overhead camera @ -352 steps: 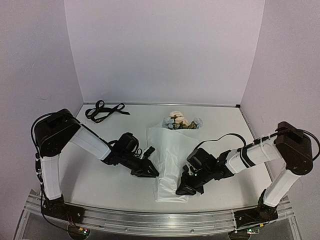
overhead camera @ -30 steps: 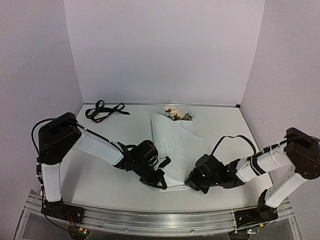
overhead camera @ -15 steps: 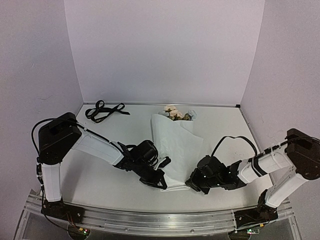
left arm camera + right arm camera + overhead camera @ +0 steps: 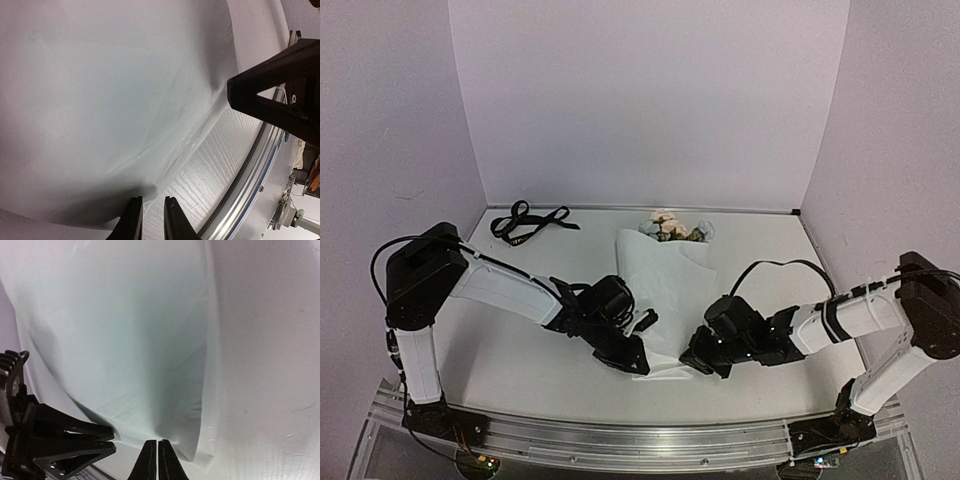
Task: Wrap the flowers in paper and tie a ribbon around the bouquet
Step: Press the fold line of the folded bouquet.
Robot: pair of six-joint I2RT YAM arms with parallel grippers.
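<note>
Now we flank the paper's (image 4: pixel 665 290) near end.
Our left gripper (image 4: pixel 152 199) slightly spread; right gripper (image 4: pixel 157 441) pressed together, perhaps nipping paper.

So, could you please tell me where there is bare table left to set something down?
Two patches are free: the left strip between the narrow black ribbon at the back and the left arm, and the far right corner between the large white paper sheet and the right arm. The near middle, where both arms meet the paper, is crowded.
</note>
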